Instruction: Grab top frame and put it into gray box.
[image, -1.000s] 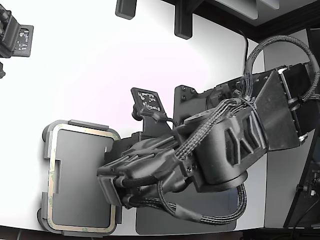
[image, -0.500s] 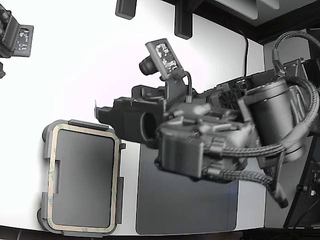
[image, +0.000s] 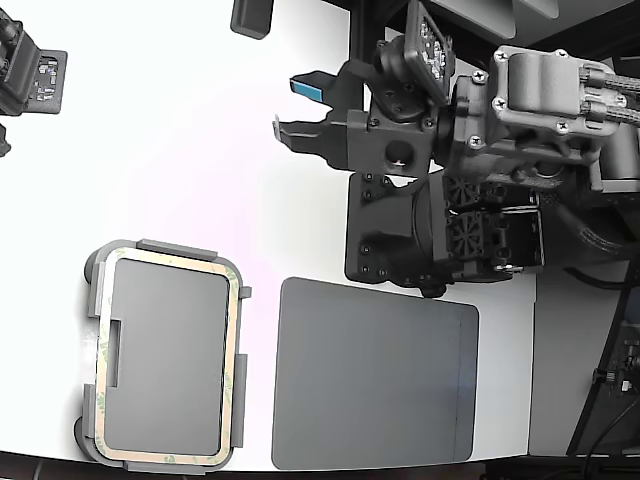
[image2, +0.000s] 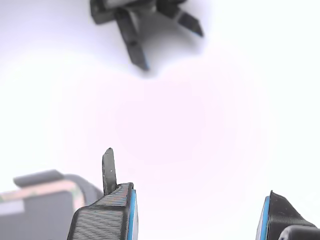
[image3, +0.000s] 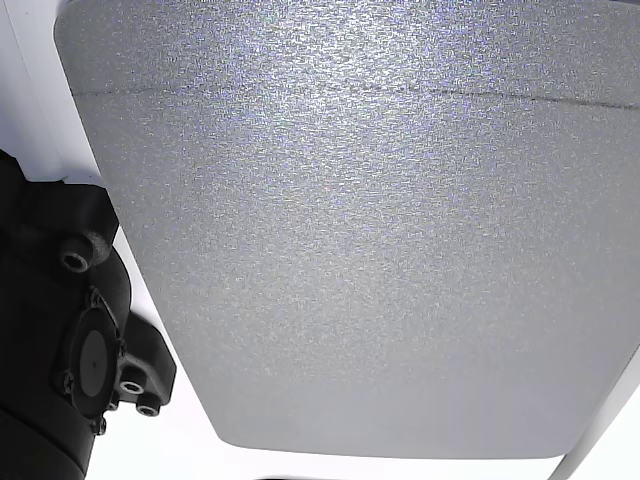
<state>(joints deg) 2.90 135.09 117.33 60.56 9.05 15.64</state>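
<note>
The top frame (image: 233, 360), a thin beige-green ring, lies flat inside the gray box (image: 176, 247) at the exterior view's lower left. My gripper (image: 298, 108) is open and empty. It hangs above the white table, well away from the box, toward the exterior view's upper middle. In the wrist view the two blue-padded fingers (image2: 107, 215) stand wide apart around my gripper's centre (image2: 195, 220). One corner of the gray box (image2: 37, 177) with the top frame (image2: 52, 190) shows beside them.
A dark gray flat mat (image: 375, 375) lies to the right of the box in the exterior view and fills the other view (image3: 350, 250). A second device (image: 30, 70) sits at the exterior view's upper left. Dark stands (image: 252, 15) rise at the table's far edge; another arm's open gripper shows in the wrist view.
My arm has lifted off the box's right edge and swung up toward the exterior view's upper right. The frame stays lying in the gray box.
</note>
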